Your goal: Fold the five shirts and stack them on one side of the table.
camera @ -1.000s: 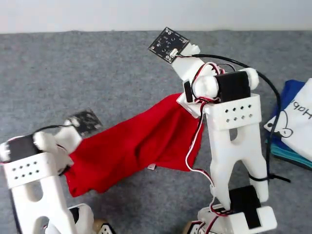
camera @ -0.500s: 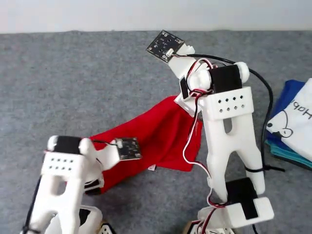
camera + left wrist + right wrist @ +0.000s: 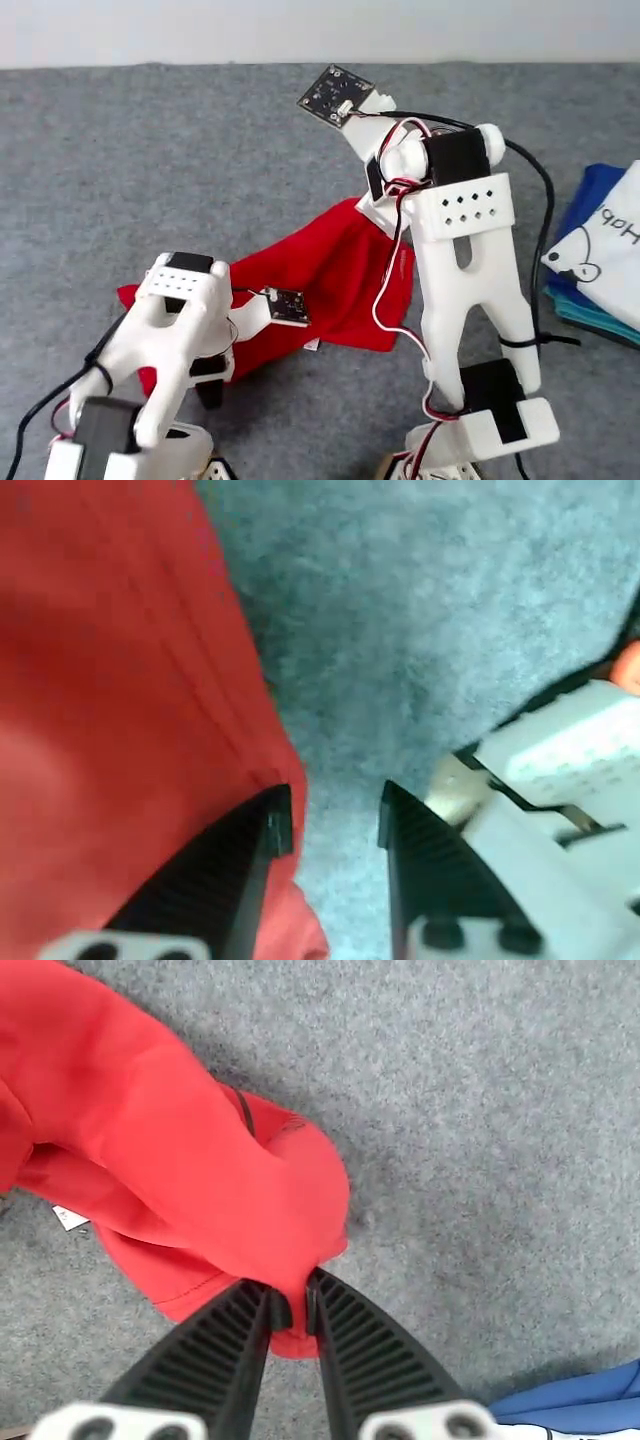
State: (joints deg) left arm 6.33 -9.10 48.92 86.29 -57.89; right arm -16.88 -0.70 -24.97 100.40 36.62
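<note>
A red shirt [image 3: 320, 275] lies bunched across the middle of the grey table. My right gripper [image 3: 293, 1310] is shut on a fold of the red shirt [image 3: 200, 1160] and holds its far right corner up off the table; in the high view the right gripper [image 3: 375, 203] sits at that raised corner. My left gripper [image 3: 330, 820] is open, with grey table between its fingers and the edge of the red shirt [image 3: 120, 700] against one fingertip. The left arm [image 3: 180, 320] hangs over the shirt's near left part.
A stack of folded shirts [image 3: 600, 255], white on top of blue and teal, sits at the table's right edge. A white arm base [image 3: 560, 770] is close beside the left gripper. Bare grey table [image 3: 150, 150] spreads across the far left.
The left arm has swung right and inward over the shirt, and the shirt's left end now lies slack on the table. The right arm holds its corner almost still.
</note>
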